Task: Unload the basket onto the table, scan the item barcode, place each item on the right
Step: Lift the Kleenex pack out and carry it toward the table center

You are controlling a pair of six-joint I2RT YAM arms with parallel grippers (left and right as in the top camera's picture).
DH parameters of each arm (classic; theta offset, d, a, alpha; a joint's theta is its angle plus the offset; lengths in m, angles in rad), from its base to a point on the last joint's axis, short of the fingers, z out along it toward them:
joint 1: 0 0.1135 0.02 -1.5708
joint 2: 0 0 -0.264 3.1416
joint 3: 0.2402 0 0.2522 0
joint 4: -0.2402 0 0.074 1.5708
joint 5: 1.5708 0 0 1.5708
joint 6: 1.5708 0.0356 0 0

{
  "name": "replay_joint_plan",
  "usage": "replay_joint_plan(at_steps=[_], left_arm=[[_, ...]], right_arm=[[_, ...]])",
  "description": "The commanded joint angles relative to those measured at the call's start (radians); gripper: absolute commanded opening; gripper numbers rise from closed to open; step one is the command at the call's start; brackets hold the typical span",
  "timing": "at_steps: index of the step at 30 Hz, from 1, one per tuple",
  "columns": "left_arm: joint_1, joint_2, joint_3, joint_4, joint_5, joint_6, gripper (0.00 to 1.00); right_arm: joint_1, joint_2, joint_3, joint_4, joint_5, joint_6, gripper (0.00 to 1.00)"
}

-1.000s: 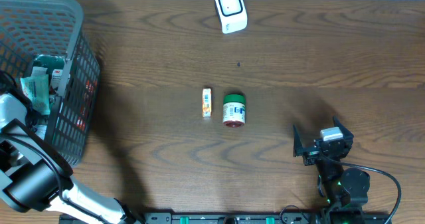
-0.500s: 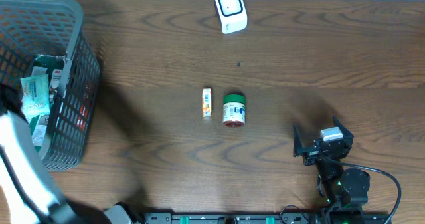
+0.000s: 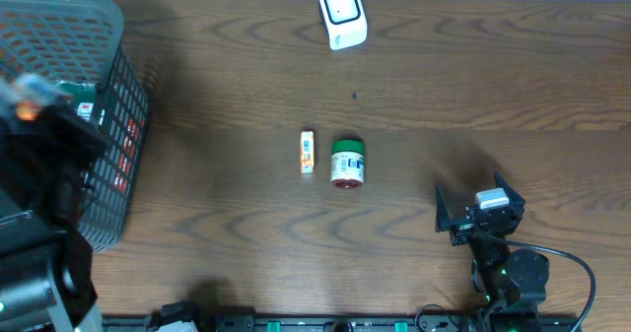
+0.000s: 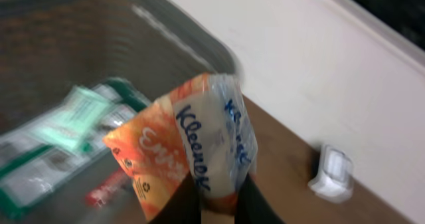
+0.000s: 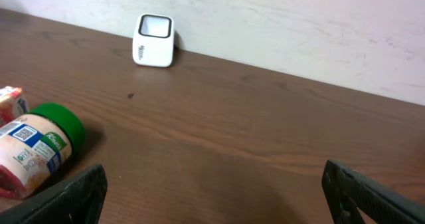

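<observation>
My left gripper is shut on an orange and white Kleenex tissue pack, held up above the grey basket. From overhead the pack is only an orange blur at the top of the raised left arm over the basket. The white barcode scanner stands at the table's far edge, also visible in the left wrist view and the right wrist view. My right gripper rests open at the front right with nothing between its fingers.
A green-lidded jar lies on its side mid-table with a small orange and white box just left of it. Both show at the left of the right wrist view, jar and box. Green packets remain in the basket.
The left arm has lifted out of the basket toward the camera with the tissue pack in its grip. The right arm has not moved.
</observation>
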Motion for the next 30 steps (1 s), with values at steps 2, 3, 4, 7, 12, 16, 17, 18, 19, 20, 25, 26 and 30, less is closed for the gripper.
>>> replay_joint_plan(at_steps=[2, 3, 4, 7, 12, 16, 17, 18, 19, 20, 25, 26, 30], left_arm=[[-0.200, 0.151, 0.165, -0.200, 0.038, -0.007, 0.07], [-0.231, 0.196, 0.196, -0.247, 0.071, -0.001, 0.06], [-0.255, 0.239, 0.220, -0.283, 0.122, 0.008, 0.07], [-0.300, 0.397, 0.251, -0.373, 0.391, 0.089, 0.07], [-0.304, 0.673, 0.248, -0.475, 0.655, 0.248, 0.08], [-0.304, 0.868, 0.247, -0.495, 0.766, 0.339, 0.07], [-0.304, 0.912, 0.247, -0.494, 0.766, 0.347, 0.07], [-0.304, 0.944, 0.247, -0.492, 0.766, 0.358, 0.07], [-0.304, 1.009, 0.246, -0.491, 0.766, 0.374, 0.07], [-0.304, 1.037, 0.246, -0.490, 0.766, 0.379, 0.08], [-0.304, 1.164, 0.241, -0.411, 0.766, 0.382, 0.07], [-0.304, 1.182, 0.241, -0.392, 0.765, 0.382, 0.07], [-0.304, 1.238, 0.225, -0.310, 0.663, 0.303, 0.08]], right_arm=[[0.000, -0.004, -0.001, -0.004, 0.005, 0.015, 0.99], [0.000, -0.004, -0.001, -0.004, 0.005, 0.015, 0.99], [0.000, -0.004, -0.001, -0.004, 0.005, 0.015, 0.99], [0.000, -0.004, -0.001, -0.004, 0.005, 0.015, 0.99], [0.000, -0.004, -0.001, -0.004, 0.005, 0.015, 0.99], [0.000, -0.004, -0.001, -0.004, 0.005, 0.015, 0.99], [0.000, -0.004, -0.001, -0.004, 0.005, 0.015, 0.99], [0.000, -0.004, -0.001, -0.004, 0.005, 0.015, 0.99], [0.000, -0.004, -0.001, -0.004, 0.005, 0.015, 0.99], [0.000, -0.004, -0.001, -0.004, 0.005, 0.015, 0.99], [0.000, -0.004, -0.001, -0.004, 0.005, 0.015, 0.99], [0.000, -0.004, -0.001, -0.004, 0.005, 0.015, 0.99], [0.000, -0.004, -0.001, -0.004, 0.005, 0.015, 0.99]])
